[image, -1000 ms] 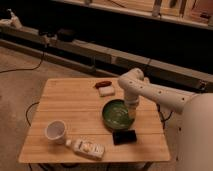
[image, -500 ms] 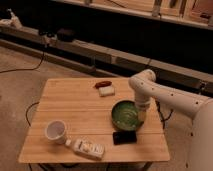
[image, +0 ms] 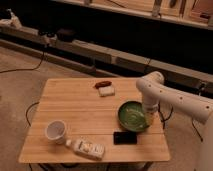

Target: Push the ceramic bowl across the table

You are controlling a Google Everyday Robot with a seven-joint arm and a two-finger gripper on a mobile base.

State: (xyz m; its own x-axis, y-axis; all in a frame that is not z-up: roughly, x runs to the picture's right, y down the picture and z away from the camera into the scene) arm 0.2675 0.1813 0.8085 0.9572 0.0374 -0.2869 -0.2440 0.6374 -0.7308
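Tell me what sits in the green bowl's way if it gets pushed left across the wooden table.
The gripper is at the right rim of the glossy green ceramic bowl, nothing between them. Leftward the light wooden table lies open; the white cup sits at the front left, below that line. The small black rectangular object lies just in front of the bowl.

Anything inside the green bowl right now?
The glossy green ceramic bowl on the light wooden table looks empty, showing only glaze reflections. The gripper sits at its right rim, covering that edge; nothing there can be checked.
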